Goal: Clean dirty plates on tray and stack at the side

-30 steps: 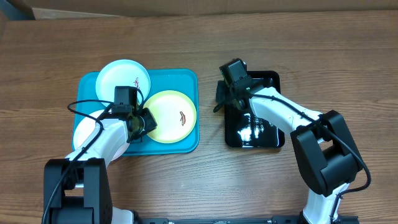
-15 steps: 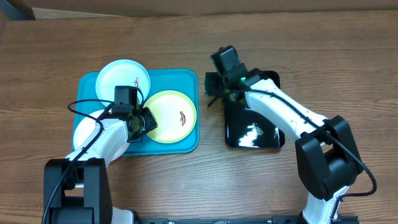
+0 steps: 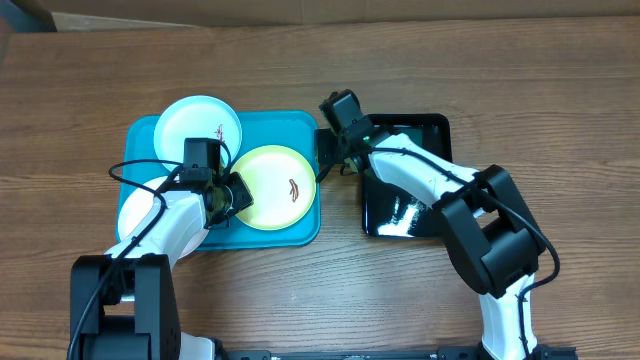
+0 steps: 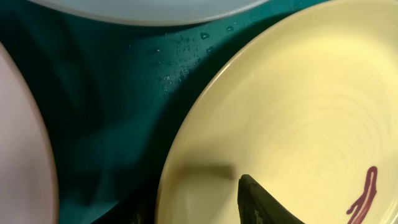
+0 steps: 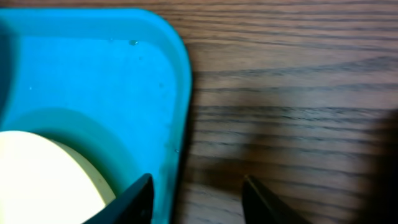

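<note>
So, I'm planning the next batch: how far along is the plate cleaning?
Done: nothing; no plate is stacked beside the tray, and the yellow plate and pale blue plate show reddish smears. In hand: the left claw sits at the yellow plate's rim; the right claw, open, hovers at the tray's right edge. Left: cleaning and stacking all three, the white plate included.

Left arm: white rounded shells, black joints, thin black cable looping off the side. Right arm: same white shells, bulky black elbow. Left gripper and right gripper: black, dark wedge-shaped fingers.
</note>
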Controlling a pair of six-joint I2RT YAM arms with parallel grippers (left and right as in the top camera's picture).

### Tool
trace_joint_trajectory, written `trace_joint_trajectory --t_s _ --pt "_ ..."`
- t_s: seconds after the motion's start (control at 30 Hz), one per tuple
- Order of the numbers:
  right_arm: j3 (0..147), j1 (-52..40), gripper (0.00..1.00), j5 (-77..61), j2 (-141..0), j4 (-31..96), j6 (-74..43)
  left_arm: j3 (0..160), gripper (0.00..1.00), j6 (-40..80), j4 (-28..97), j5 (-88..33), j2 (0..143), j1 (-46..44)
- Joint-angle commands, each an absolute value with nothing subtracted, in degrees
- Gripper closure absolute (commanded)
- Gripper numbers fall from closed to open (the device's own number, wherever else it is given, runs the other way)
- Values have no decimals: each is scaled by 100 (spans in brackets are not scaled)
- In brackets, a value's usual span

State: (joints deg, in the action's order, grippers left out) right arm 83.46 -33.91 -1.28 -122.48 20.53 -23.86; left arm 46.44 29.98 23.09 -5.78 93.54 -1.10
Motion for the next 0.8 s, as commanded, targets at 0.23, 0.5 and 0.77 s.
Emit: trace_joint_trajectory --t_s 0.23,0.5,0.77 --pt "8440 -3758 59 672 -12381 1933 -2346 4615 58 2976 2324 -604 9483 -121" --pt "8440 -3767 71 679 -12444 1940 -2351 4615 58 2978 2324 -607 9483 -121" --pt "8438 -3782 77 681 -12449 2003 -2351 4628 59 2978 2320 -635 9483 -121"
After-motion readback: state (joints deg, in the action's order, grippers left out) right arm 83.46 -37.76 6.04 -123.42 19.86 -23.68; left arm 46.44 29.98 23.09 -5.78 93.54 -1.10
